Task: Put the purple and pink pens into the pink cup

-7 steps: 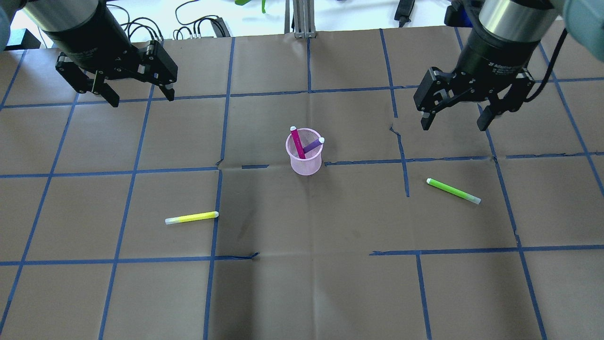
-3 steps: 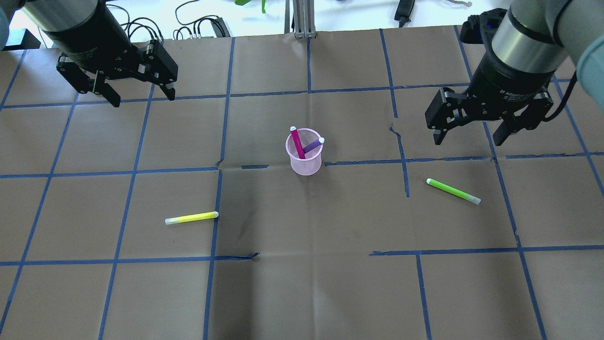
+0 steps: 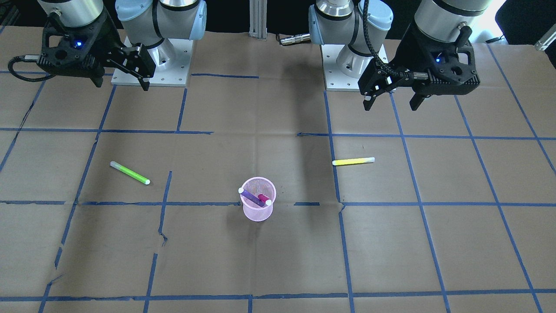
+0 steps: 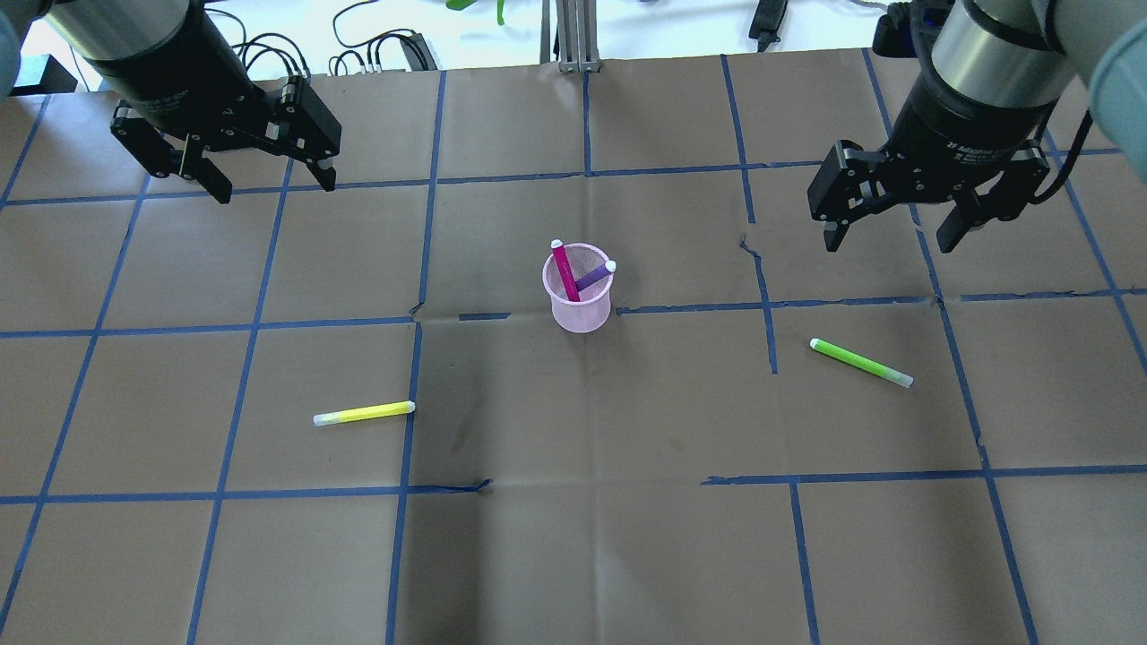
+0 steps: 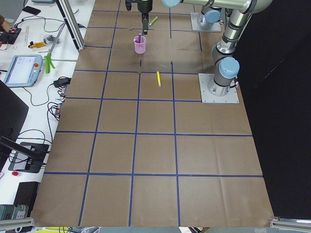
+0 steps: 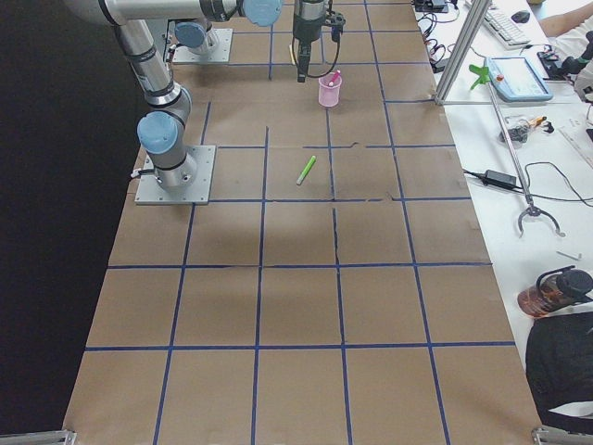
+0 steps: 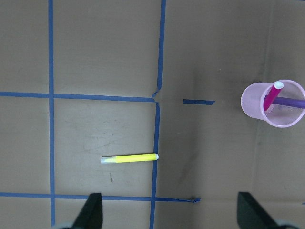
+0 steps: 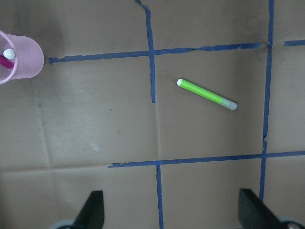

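Note:
The pink mesh cup (image 4: 578, 309) stands upright mid-table, also in the front view (image 3: 257, 212). The pink pen (image 4: 564, 269) and the purple pen (image 4: 595, 275) both stand leaning inside it, white caps up. In the left wrist view the cup (image 7: 255, 107) holds the pink pen (image 7: 271, 96) and the purple pen (image 7: 290, 101). My left gripper (image 4: 269, 184) is open and empty, high at the far left. My right gripper (image 4: 892, 240) is open and empty, high at the far right. In the right wrist view the cup (image 8: 26, 62) is at the left edge.
A yellow pen (image 4: 364, 413) lies on the brown paper left of the cup. A green pen (image 4: 861, 362) lies to its right. Blue tape lines grid the table. Cables and a metal post (image 4: 571, 36) sit beyond the far edge.
My right gripper has moved right and a little away from the cup, staying open. The left arm, the cup and the pens have not moved.

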Controlling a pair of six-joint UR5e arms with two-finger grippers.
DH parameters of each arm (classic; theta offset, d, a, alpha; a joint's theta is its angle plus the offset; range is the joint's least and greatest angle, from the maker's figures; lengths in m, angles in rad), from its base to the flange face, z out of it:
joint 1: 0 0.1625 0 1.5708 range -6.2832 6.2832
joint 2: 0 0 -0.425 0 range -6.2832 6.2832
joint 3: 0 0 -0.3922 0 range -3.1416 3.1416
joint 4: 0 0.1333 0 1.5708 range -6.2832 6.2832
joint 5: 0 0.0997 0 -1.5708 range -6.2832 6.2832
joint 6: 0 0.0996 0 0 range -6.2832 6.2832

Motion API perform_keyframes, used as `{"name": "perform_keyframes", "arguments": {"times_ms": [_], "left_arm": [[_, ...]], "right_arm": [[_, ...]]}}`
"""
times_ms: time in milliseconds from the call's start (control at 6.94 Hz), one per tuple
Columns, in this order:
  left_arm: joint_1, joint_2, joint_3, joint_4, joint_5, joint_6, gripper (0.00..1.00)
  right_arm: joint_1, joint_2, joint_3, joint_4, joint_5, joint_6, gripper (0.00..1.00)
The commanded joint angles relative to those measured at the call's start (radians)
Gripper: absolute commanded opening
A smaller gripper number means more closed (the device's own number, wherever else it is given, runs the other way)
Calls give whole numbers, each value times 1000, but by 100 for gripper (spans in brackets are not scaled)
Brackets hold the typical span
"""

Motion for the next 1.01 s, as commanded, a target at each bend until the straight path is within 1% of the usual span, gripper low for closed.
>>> {"name": "perform_keyframes", "arguments": {"times_ms": [0, 432, 576, 864], "left_arm": [[-3, -1, 1, 0, -1, 0, 98], [-4, 2, 6, 0, -9, 0, 98], [-4, 8, 0, 0, -48, 1, 98], [-4, 11, 0, 0, -53, 1, 98]], "right_arm": [[1, 19, -16, -2, 20, -7, 100], [1, 19, -16, -6, 8, -16, 100], [1, 18, -16, -6, 6, -16, 100], [1, 19, -16, -8, 6, -16, 100]]}}
